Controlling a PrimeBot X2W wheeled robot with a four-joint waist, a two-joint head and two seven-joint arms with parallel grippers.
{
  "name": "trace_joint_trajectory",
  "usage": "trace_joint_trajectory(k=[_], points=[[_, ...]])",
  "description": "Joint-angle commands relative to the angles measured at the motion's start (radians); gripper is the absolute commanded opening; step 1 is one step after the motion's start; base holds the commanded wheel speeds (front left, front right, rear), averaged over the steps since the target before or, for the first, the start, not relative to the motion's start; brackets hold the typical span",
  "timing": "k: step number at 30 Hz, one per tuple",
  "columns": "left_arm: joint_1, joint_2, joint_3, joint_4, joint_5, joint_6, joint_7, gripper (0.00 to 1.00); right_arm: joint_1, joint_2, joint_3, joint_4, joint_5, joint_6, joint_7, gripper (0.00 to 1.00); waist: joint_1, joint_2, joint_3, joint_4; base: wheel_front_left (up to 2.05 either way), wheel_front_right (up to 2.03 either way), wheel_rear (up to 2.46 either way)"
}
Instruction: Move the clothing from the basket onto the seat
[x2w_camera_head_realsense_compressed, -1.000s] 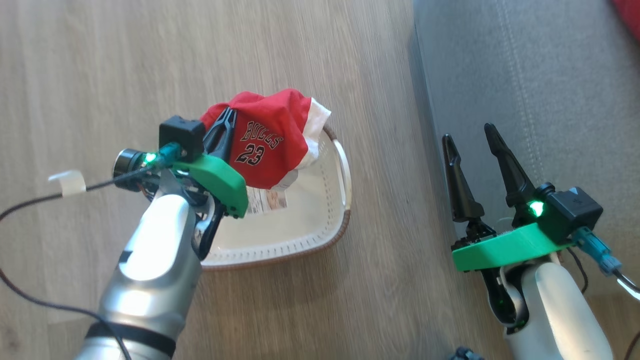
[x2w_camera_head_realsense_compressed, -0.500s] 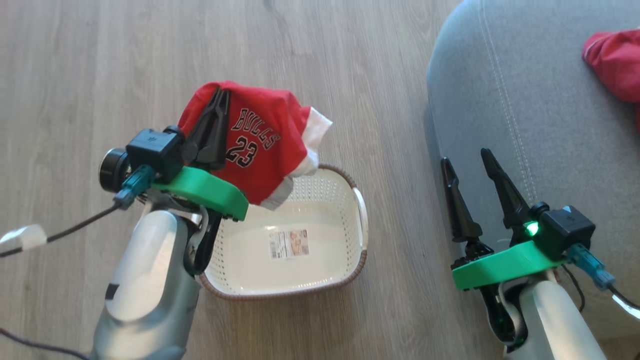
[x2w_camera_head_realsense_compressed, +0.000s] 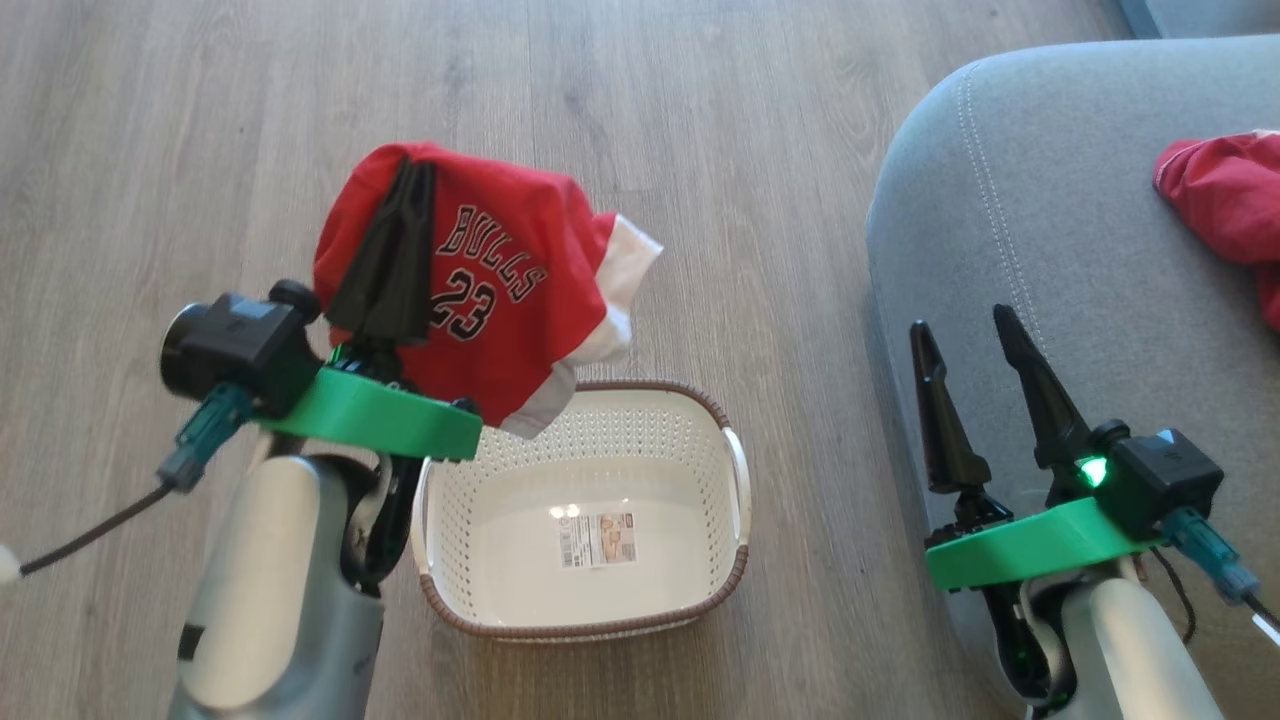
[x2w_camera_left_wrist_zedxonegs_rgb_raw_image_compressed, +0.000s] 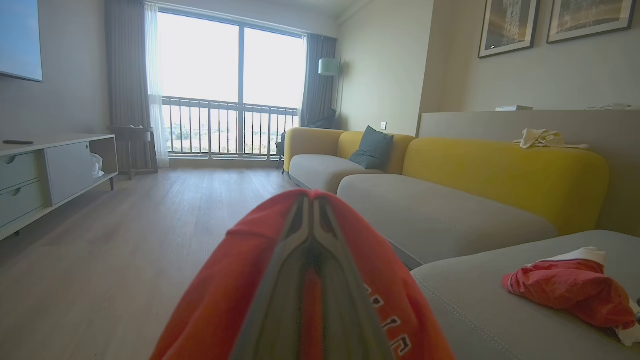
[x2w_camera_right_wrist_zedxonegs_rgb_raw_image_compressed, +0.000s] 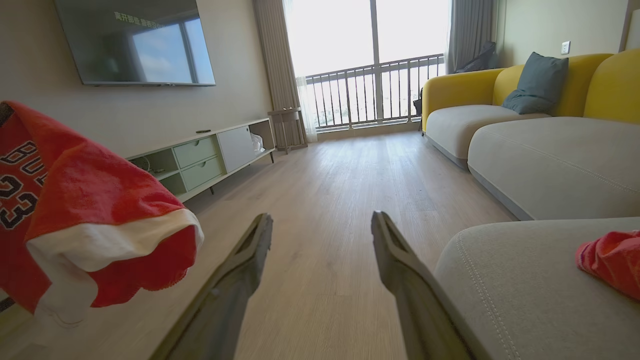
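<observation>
A: Clothing, first entry?
B: Printed garment (x2w_camera_head_realsense_compressed: 500, 300): soft red fabric, white panels, dark letters and 23. Bunched, hanging above the far left corner of the basket (x2w_camera_head_realsense_compressed: 585, 630), white hem pointing down and right. Pinched at the top fold by left gripper (x2w_camera_head_realsense_compressed: 405, 168), fingers pressed together on the cloth.
A: Second entry?
B: Second garment (x2w_camera_head_realsense_compressed: 1225, 195): crumpled red heap on the seat (x2w_camera_head_realsense_compressed: 1000, 200); grey upholstery, rounded corner, pale stitch line.
A: Basket?
B: Cream perforated plastic, brown braided rim, long axis left to right, on wood-grain floor (x2w_camera_head_realsense_compressed: 700, 100).
A: Right gripper (x2w_camera_head_realsense_compressed: 960, 322)?
B: Fingers spread wide, holding nothing, at the seat's left edge.
</observation>
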Motion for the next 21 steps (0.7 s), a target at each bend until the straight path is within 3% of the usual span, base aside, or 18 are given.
trace_joint_trajectory(k=[1, 13, 21], points=[[-0.009, 0.012, 0.047, -0.058, -0.006, -0.004, -0.009, 0.00, -0.012, -0.002, 0.012, -0.042, -0.008, 0.000, -0.006, 1.00, 0.0001, -0.0001, -0.007, 0.002, 0.00, 0.00, 0.00], [0.041, 0.012, 0.002, -0.139, 0.047, -0.028, -0.010, 0.00, 0.020, -0.002, 0.031, -0.050, -0.039, 0.000, -0.006, 1.00, 0.0001, -0.0001, -0.028, 0.019, 0.00, 0.00, 0.00], [0.050, 0.020, -0.124, -0.134, 0.094, -0.044, -0.010, 0.00, 0.033, -0.002, 0.025, -0.050, -0.037, 0.000, -0.006, 1.00, 0.0001, -0.0001, -0.040, 0.020, 0.00, 0.00, 0.00]])
